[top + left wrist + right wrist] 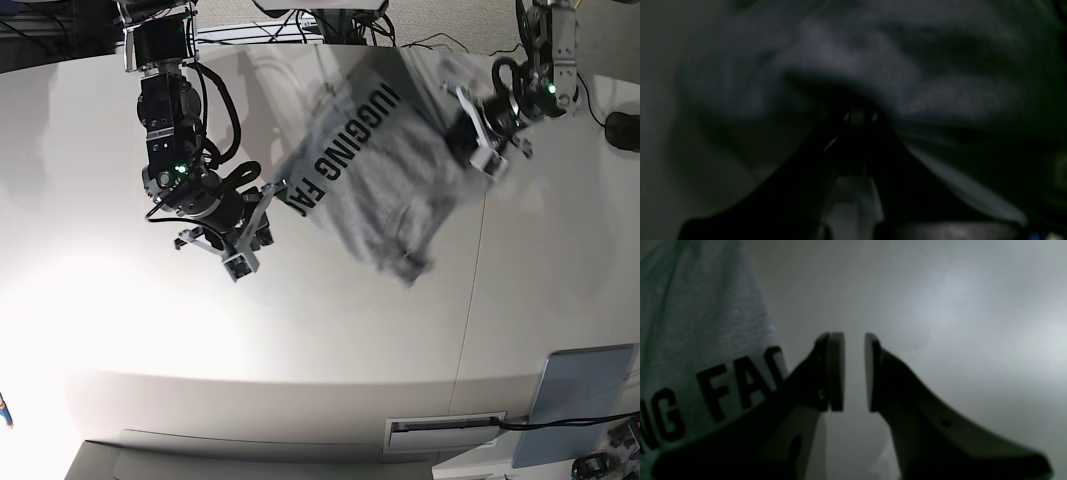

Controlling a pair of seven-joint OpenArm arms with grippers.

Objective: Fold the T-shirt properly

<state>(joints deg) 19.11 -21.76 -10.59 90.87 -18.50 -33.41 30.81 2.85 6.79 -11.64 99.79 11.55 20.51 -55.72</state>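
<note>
Jaws of the right gripper (853, 371) stand a little apart with nothing between them: the right wrist view shows two flat dark pads facing each other across a narrow slot of bare pale desk (957, 306). On the left gripper (858, 116) the jaws are pressed together on grey cloth, which bunches in dark, blurred folds around their tips in the left wrist view. That cloth belongs to the T-shirt (385, 165), a heather-grey tee that hangs stretched from the left gripper's (487, 135) hold near the far right of the white desk (300, 330) in the base view, sloping down and toward the middle, where its lower part looks crumpled and blurred just above or on the surface; which of the two cannot be told. Black block capitals run along the cloth, reading roughly "UGGING FA" in the base view, and the letters "NG FAC" show on the T-shirt's (700, 333) edge at the left of the right wrist view, just beside the left jaw's outer side but not between the pads. In the base view the right gripper (245, 240) sits low over the desk, just left of the tee's printed edge. A grey flat panel (580, 405) lies at the desk's near right corner, well apart from the tee.
</note>
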